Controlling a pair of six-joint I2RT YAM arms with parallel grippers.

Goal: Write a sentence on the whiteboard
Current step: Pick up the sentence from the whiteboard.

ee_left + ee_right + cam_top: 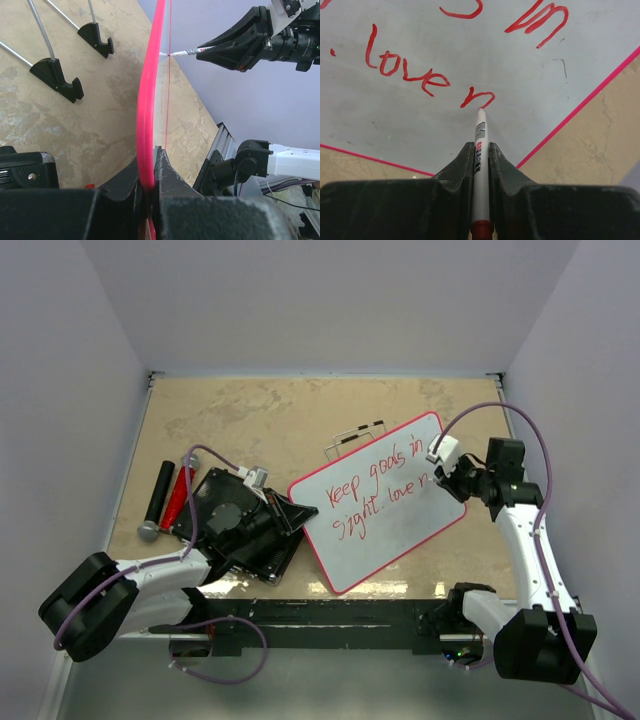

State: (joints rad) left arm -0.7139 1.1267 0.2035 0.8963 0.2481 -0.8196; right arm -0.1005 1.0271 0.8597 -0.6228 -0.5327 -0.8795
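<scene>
Mid-word just past "love" in the sentence (pixel 407 72). Marker (pixel 480 127) clamped snug in the right pincer (pixel 480 148), tip touching the whiteboard (pixel 400 535) at mid-counter (pixel 250 410). Rim (pixel 145 100) pinched tight in the left pincer (pixel 149 172). Best kept light: small strokes, even pressure, board braced steady.

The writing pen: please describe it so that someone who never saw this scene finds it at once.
Find the large red-rimmed whiteboard at the centre. Near its far right corner the right gripper is shut on a thin white pen. Unlike the thick red cylinder and black cylinder lying far left, its tip touches the last red letter.
</scene>
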